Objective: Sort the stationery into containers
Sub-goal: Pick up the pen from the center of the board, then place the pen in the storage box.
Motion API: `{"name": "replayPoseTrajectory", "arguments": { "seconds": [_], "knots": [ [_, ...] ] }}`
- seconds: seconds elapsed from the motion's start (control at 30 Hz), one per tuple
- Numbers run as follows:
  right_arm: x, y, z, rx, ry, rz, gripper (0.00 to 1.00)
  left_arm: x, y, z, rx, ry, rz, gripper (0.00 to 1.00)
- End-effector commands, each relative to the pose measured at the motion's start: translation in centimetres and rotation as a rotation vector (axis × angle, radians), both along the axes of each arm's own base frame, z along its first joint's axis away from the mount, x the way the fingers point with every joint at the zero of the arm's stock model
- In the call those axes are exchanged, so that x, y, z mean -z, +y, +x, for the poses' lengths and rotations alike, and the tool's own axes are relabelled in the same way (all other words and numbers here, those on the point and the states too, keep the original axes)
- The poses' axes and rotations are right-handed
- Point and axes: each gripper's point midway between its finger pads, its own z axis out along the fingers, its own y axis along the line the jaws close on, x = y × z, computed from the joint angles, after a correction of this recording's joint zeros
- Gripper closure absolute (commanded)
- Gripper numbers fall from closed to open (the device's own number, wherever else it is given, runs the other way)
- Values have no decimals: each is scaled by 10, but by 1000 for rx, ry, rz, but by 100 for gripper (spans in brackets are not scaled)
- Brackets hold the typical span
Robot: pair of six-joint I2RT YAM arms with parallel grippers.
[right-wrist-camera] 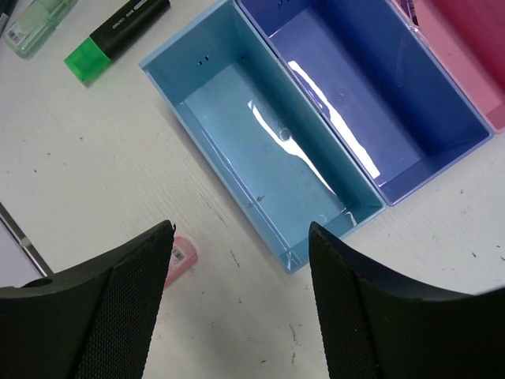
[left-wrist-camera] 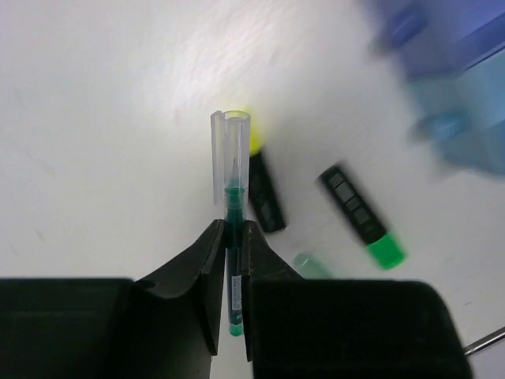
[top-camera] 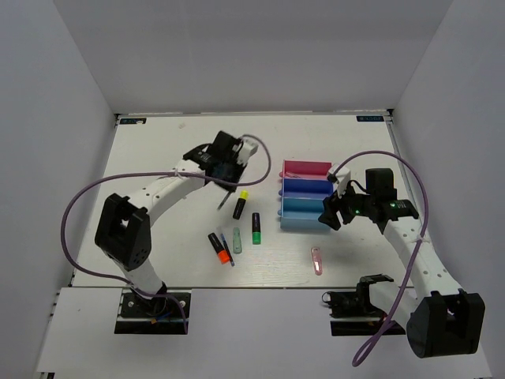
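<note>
The left gripper (left-wrist-camera: 234,237) is clamped on a thin green pen (left-wrist-camera: 233,201), and the pen's clear cap sticks out past the fingertips over the white table (left-wrist-camera: 95,118). Beyond the pen lie a yellow-ended highlighter (left-wrist-camera: 267,197) and a green-ended highlighter (left-wrist-camera: 359,215). The right gripper (right-wrist-camera: 241,237) hangs with its jaws spread wide and holds nothing. It is above one end of the light blue tray (right-wrist-camera: 237,110), which adjoins the dark blue tray (right-wrist-camera: 339,71) and then the pink tray (right-wrist-camera: 465,24). A pink clip (right-wrist-camera: 180,259) lies on the table, partly hidden behind one finger.
</note>
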Motion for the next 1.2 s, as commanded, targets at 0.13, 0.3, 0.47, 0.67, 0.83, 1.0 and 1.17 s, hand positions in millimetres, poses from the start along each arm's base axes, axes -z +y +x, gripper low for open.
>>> {"name": "replayPoseTrajectory", "arguments": {
  "seconds": [0.13,0.3,0.47,0.67,0.83,1.0,1.17],
  "knots": [
    [-6,-1,5,-3,-57,0,28,-100,-116,31,420,-317,-167,100],
    [-6,-2,6,0,-70,-2,28,-114,-187,42,612,-500,-338,100],
    [-6,0,2,-39,-99,-3,28,-118,-227,51,713,-653,-471,100],
    [-5,2,-1,-71,-126,-1,28,-125,-254,63,745,-700,-491,100],
    [-1,3,-2,-83,-112,-6,28,-116,-265,72,752,-689,-492,100],
    [-2,1,-1,-74,-121,-12,27,-103,-279,88,746,-693,-473,100],
    [-2,-2,1,-59,-130,-24,22,-82,-280,96,731,-666,-453,100]
  ]
}}
